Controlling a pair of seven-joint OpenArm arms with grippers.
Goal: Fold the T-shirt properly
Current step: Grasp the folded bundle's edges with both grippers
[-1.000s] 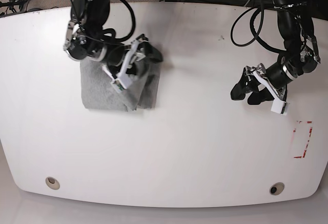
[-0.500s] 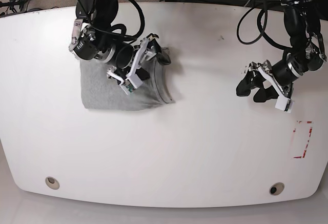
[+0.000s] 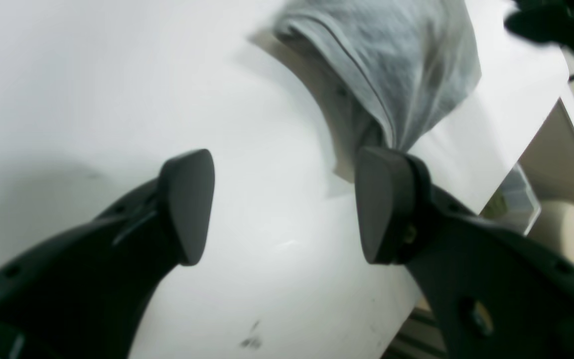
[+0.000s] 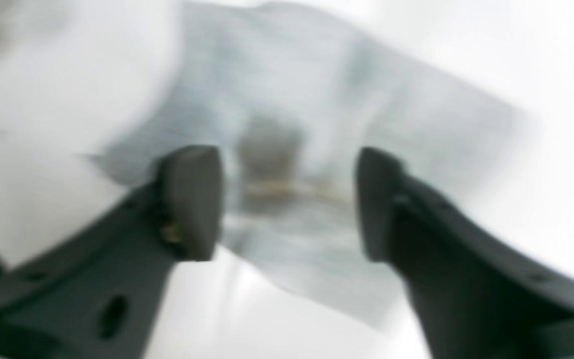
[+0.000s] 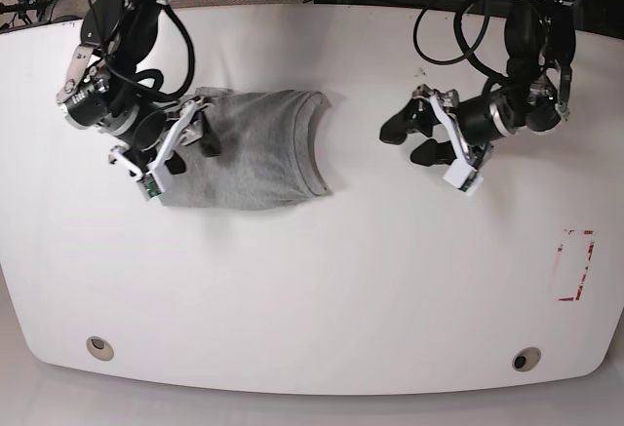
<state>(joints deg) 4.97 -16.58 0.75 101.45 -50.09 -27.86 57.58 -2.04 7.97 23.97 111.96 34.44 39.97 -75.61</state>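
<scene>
The right gripper had let go and drawn back, jaws wide and empty; the T-shirt lay flatter on the table. The left gripper, open, had moved closer.

The left claw hangs at the end of an arm that comes down from the far edge and bends at the wrist, its dark fingers pointing sideways and spread wide with nothing between them. The right claw sits low on a forearm reaching in from the far corner, wrist turned inward. Its fingers are also parted and grip nothing.
</scene>
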